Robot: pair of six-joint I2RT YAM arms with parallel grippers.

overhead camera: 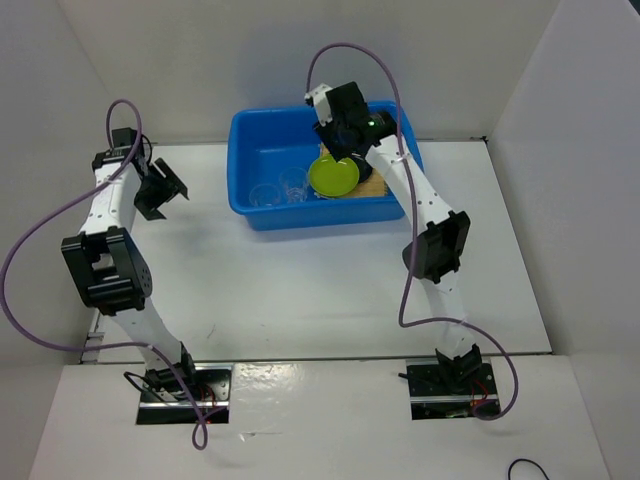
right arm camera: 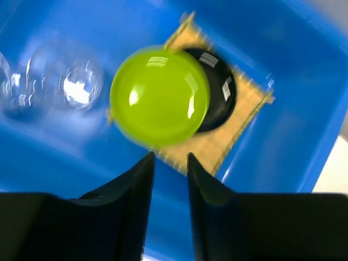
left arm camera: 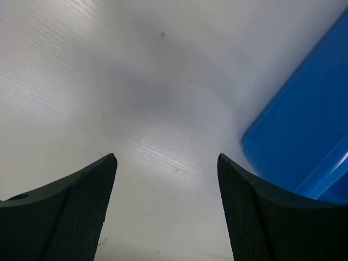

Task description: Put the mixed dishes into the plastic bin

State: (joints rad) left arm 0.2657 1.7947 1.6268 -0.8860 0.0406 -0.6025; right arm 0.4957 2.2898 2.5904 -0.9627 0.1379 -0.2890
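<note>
The blue plastic bin (overhead camera: 237,170) stands at the back of the table. Inside it lie the lime-green plate (overhead camera: 333,176), two clear cups (overhead camera: 265,195) (overhead camera: 293,182) and the tan bamboo mat (overhead camera: 372,186). In the right wrist view the green plate (right arm camera: 160,95) rests partly over the black plate (right arm camera: 220,89) on the mat (right arm camera: 239,117), with a cup (right arm camera: 70,79) to the left. My right gripper (overhead camera: 335,148) (right arm camera: 171,156) hovers over the bin, its jaws slightly apart and empty. My left gripper (overhead camera: 172,186) (left arm camera: 167,157) is open and empty left of the bin (left arm camera: 304,136).
White walls enclose the table on the left, back and right. The bin's walls (right arm camera: 293,65) are below my right gripper. Purple cables loop from both arms. My left gripper hangs over bare white table beside the bin's left wall.
</note>
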